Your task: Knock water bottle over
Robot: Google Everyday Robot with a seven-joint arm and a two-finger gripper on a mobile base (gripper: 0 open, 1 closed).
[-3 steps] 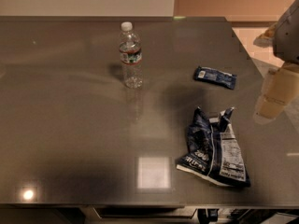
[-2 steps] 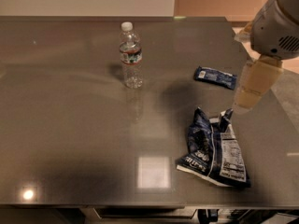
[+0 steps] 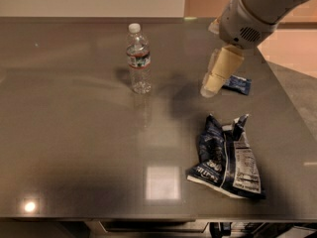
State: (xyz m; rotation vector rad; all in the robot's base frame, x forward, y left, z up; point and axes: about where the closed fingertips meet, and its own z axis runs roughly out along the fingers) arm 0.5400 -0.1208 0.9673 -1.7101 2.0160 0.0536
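Observation:
The water bottle (image 3: pixel 138 58) stands upright on the grey table (image 3: pixel 74 133), left of centre towards the back. It is clear and ribbed, with a white cap and a red, white and green label band. My gripper (image 3: pixel 210 88) hangs from the white arm that enters at the top right. It is above the table, to the right of the bottle and well apart from it.
A crumpled dark blue chip bag (image 3: pixel 228 157) lies at the front right. A small blue packet (image 3: pixel 237 84) lies behind the gripper near the table's right edge. The table's right edge runs diagonally at the right; the floor lies beyond it.
My arm and gripper have moved left from the table's right edge, over the table and towards the bottle. The bottle and both packets have not moved.

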